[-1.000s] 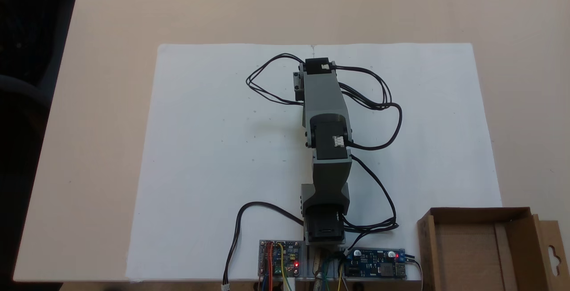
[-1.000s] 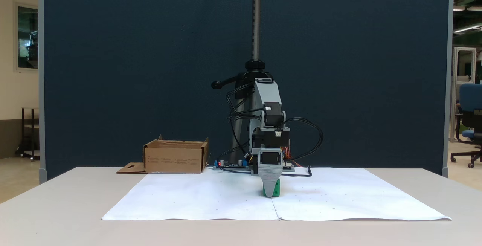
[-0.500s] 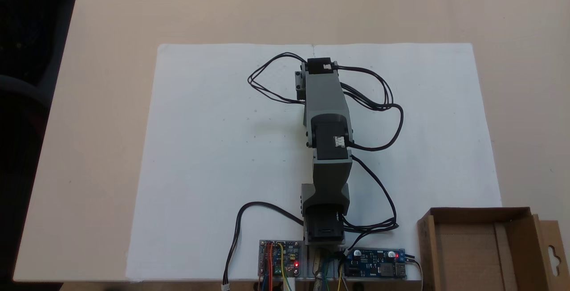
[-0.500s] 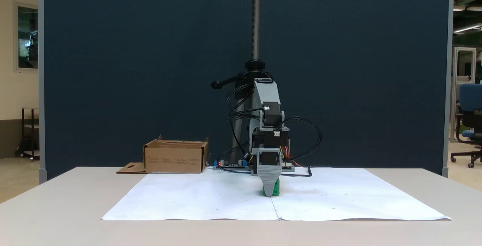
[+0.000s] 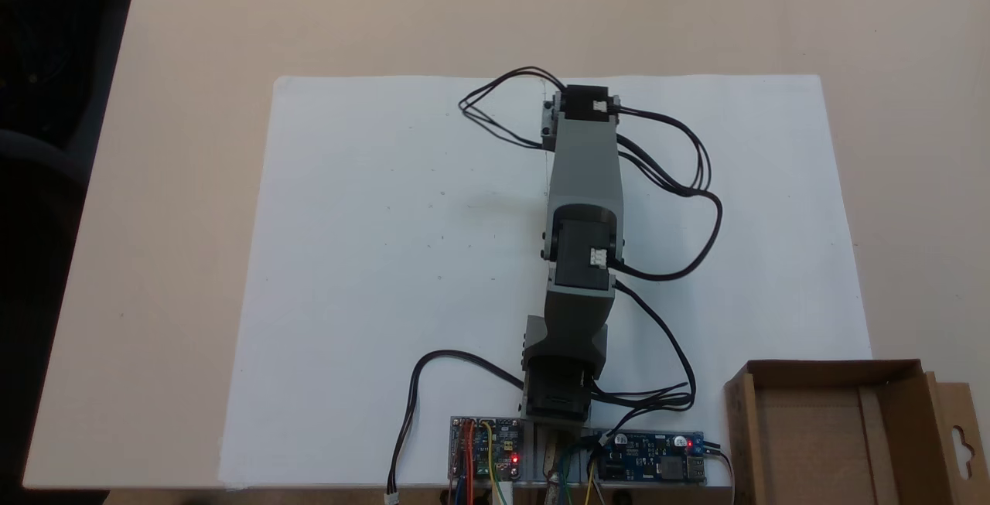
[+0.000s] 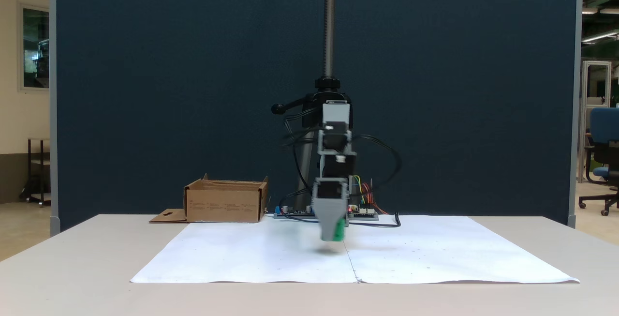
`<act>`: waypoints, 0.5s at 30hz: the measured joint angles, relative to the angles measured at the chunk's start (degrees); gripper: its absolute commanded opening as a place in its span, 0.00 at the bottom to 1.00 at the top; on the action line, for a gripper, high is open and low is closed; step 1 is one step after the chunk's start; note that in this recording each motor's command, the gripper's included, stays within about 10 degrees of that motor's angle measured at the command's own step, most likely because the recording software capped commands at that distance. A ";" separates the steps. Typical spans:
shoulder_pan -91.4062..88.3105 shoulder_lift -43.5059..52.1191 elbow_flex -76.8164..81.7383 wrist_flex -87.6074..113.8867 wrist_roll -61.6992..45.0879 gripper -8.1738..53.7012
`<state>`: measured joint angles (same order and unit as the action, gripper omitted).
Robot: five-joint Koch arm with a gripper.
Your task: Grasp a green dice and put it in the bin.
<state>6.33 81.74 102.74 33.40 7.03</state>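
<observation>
Green dice in raised gripper

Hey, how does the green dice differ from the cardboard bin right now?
The green dice is a small bright green cube; the bin is a far larger brown cardboard box. The dice hangs above the white paper, held at the tool; the bin rests on the table. In the side-on fixed view the dice looks motion-blurred, the bin sharp. Both are boxy.

Bright green dice, grey pincer, brown cardboard bin, white paper sheet.
</observation>
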 measured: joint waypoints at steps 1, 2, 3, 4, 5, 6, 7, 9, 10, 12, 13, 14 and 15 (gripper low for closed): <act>1.49 0.88 -0.09 -0.35 0.00 0.33; 3.16 1.93 -0.26 -0.70 0.00 0.33; 4.75 2.90 -0.70 -1.14 0.00 0.33; 8.44 5.71 -1.05 -1.93 0.00 0.33; 9.32 6.59 -1.05 -1.93 0.00 0.33; 10.90 7.73 -1.05 -2.11 0.00 0.33; 12.83 8.88 -1.05 -2.55 0.00 0.33; 17.23 11.16 -1.05 -3.87 0.00 0.33; 21.09 12.66 -1.05 -5.01 -0.18 0.33; 23.20 13.54 -1.05 -5.80 -0.18 0.33; 24.96 14.24 -0.97 -6.59 -0.18 0.33; 26.98 14.77 -0.97 -7.47 -0.18 0.33; 28.74 15.12 -1.05 -8.44 -0.35 0.33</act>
<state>35.07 96.86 101.69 24.96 6.68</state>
